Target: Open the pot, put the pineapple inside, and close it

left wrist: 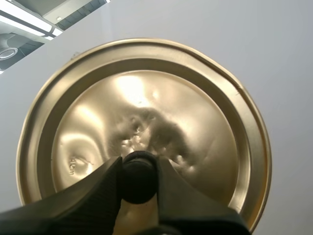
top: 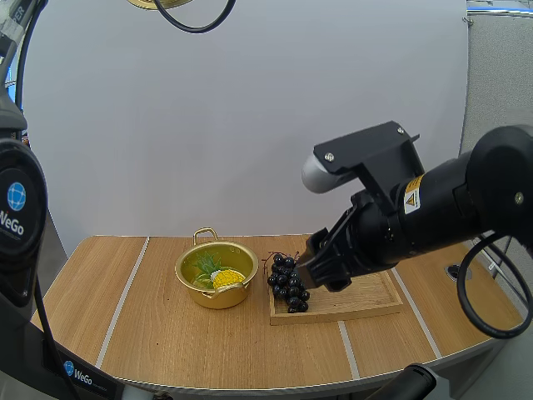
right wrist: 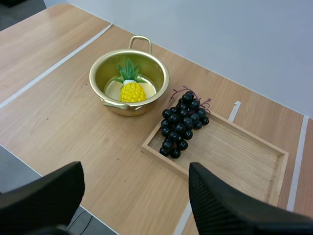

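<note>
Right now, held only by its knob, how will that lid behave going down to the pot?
The lid looks thin, dented metal, so probably light and stiff. The left gripper pinches only the round knob, so it may swivel or tilt. Its smooth rim could slide on the pot.

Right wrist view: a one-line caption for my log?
Open right end effector hovers over the table; pineapple lies in the lidless pot, grapes on the wooden tray beside it.

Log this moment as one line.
pot open | pineapple inside pot | lid held by knob in left gripper | right gripper open near tray, grapes on tray | remaining: close pot
</note>
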